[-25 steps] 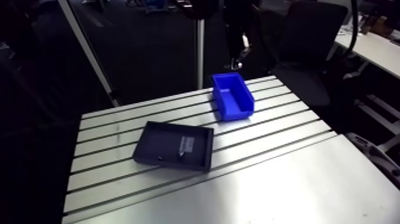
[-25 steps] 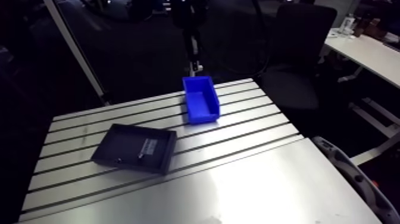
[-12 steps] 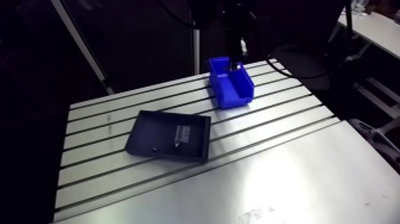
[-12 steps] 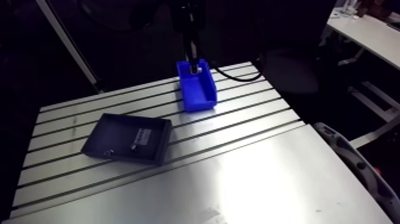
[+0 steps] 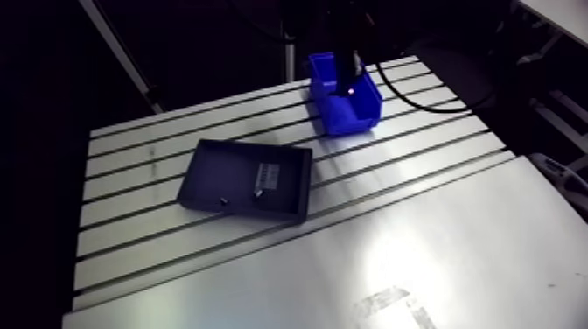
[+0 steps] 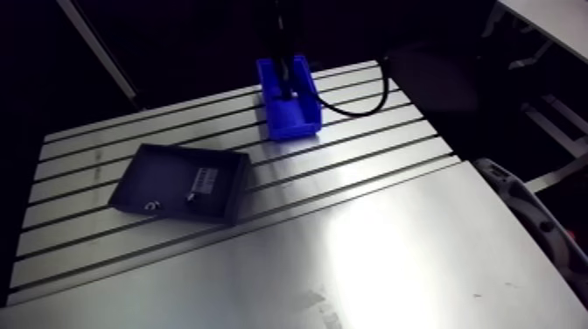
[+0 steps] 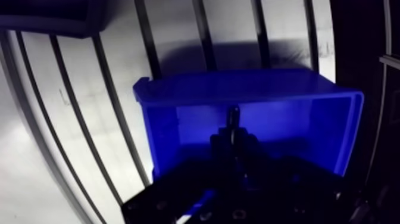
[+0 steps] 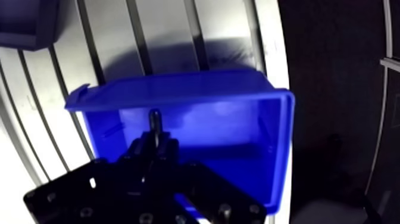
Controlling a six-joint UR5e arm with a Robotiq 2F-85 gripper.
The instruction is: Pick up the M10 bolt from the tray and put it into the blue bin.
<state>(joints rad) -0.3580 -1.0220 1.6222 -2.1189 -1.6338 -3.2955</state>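
The blue bin (image 5: pixel 348 98) stands at the far side of the slotted table (image 5: pixel 420 227), its open top facing up. My gripper (image 7: pixel 235 142) hangs directly over the bin's inside and is shut on a dark bolt (image 7: pixel 234 114), whose end sticks out past the fingertips toward the bin floor. In the arm view the gripper (image 5: pixel 351 80) comes down into the bin's mouth. The black tray (image 5: pixel 210 175) lies to the left of the bin, nearer the table's middle.
Inside the tray are a pale label (image 5: pixel 268 174) and two small dark parts (image 5: pixel 224 202) near its front wall. The table's far edge runs just behind the bin, with dark floor beyond it.
The gripper has come from behind the bin's far end to over its inside and sits lower. The arm camera has also shifted, so the whole scene moved in the view.
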